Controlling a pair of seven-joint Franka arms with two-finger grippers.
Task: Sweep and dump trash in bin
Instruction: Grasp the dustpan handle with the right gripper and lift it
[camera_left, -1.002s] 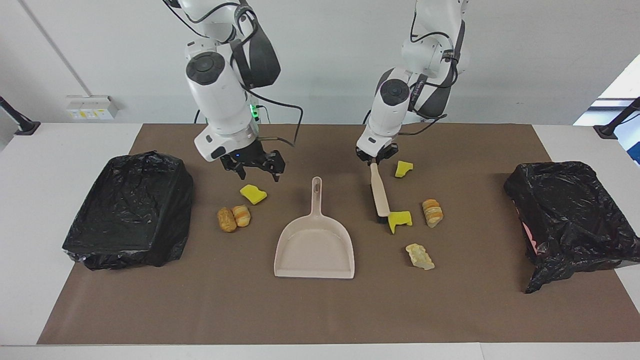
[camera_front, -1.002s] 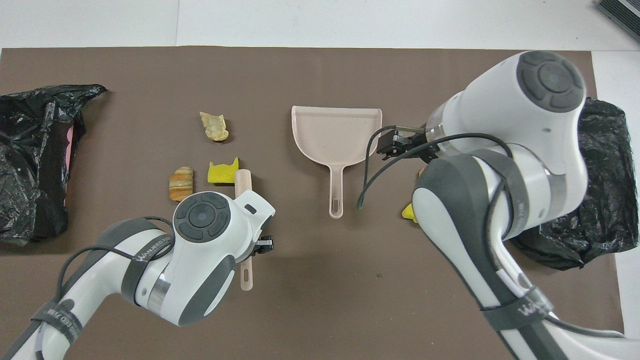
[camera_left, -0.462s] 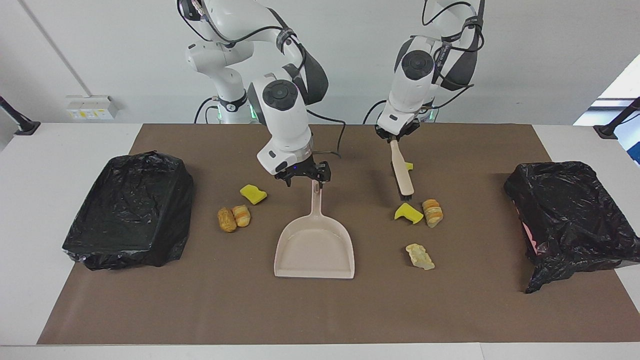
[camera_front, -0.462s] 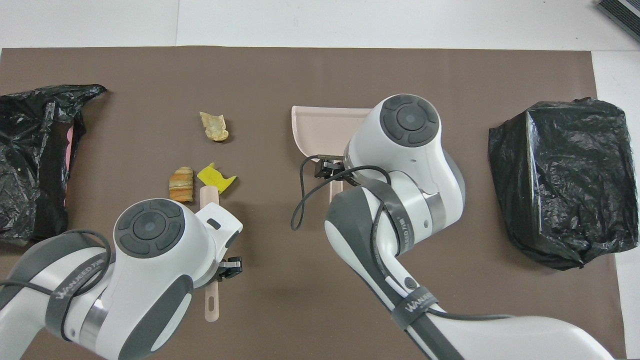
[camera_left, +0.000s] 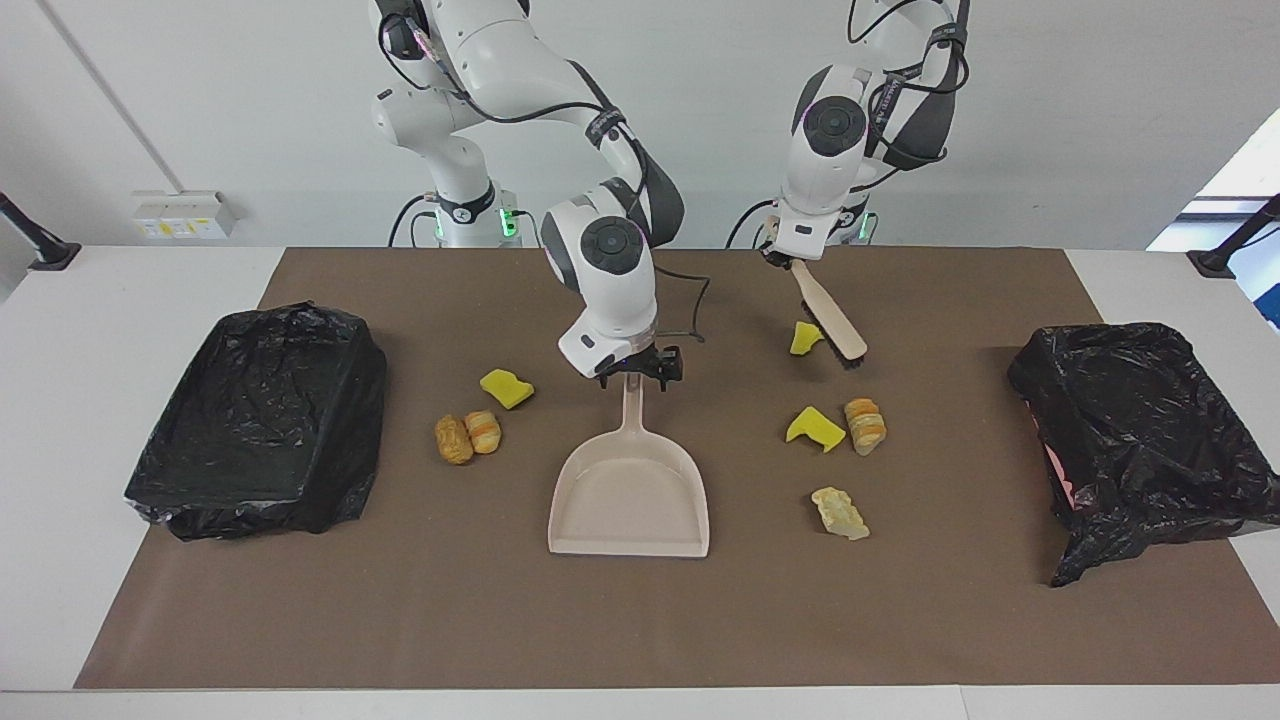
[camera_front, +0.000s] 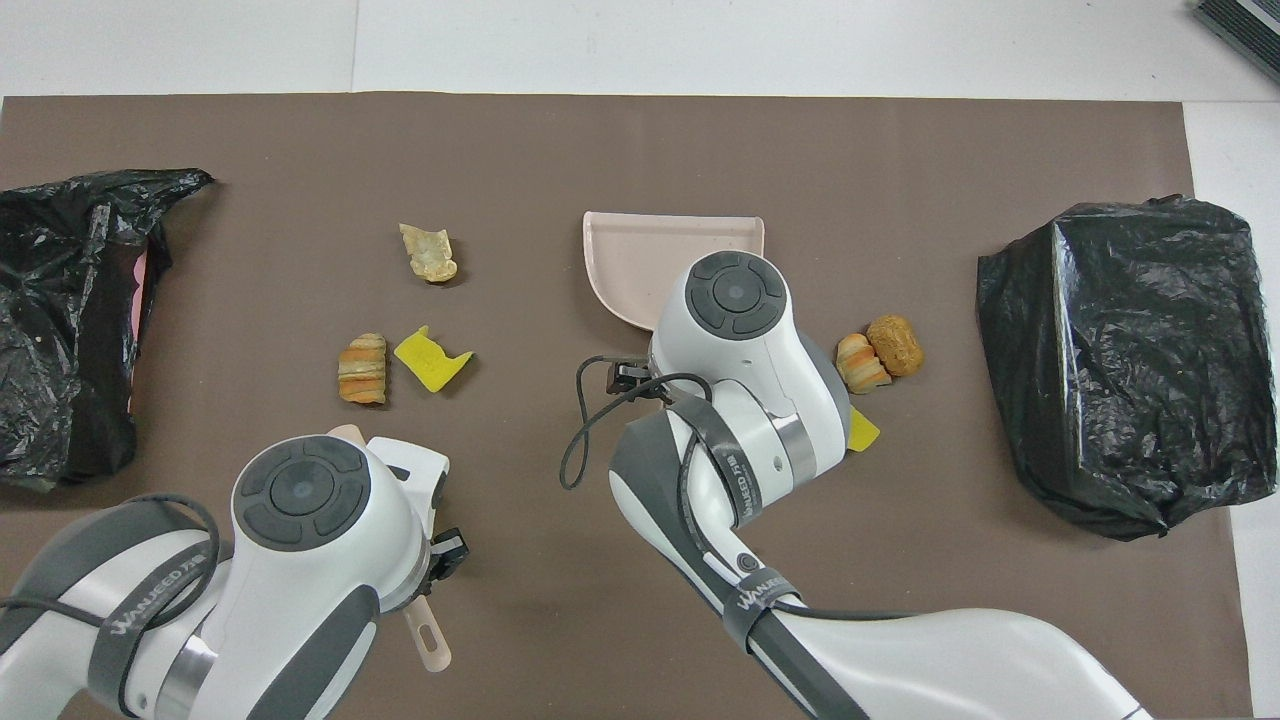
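The trash lies in two groups on the brown mat. Toward the right arm's end are a yellow scrap (camera_left: 506, 388) and two bread chunks (camera_left: 468, 436). Toward the left arm's end are two yellow scraps (camera_left: 805, 337) (camera_left: 815, 427), a striped chunk (camera_left: 864, 425) and a cream lump (camera_left: 839, 512). The beige dustpan (camera_left: 630, 495) lies mid-mat with its handle toward the robots. My right gripper (camera_left: 637, 372) stands open over the handle's tip, fingers either side of it. My left gripper (camera_left: 785, 255) is shut on the beige brush (camera_left: 830, 320), which hangs tilted above the mat.
Two bins lined with black bags stand at the mat's ends: one (camera_left: 260, 420) at the right arm's end, one (camera_left: 1140, 430) at the left arm's end. In the overhead view both wrists hide their grippers, and the right arm covers part of the dustpan (camera_front: 650, 250).
My right gripper moved from over the yellow scrap to the dustpan handle. The left gripper nudged a yellow scrap toward the striped chunk, then lifted the brush and swung it back toward the robots.
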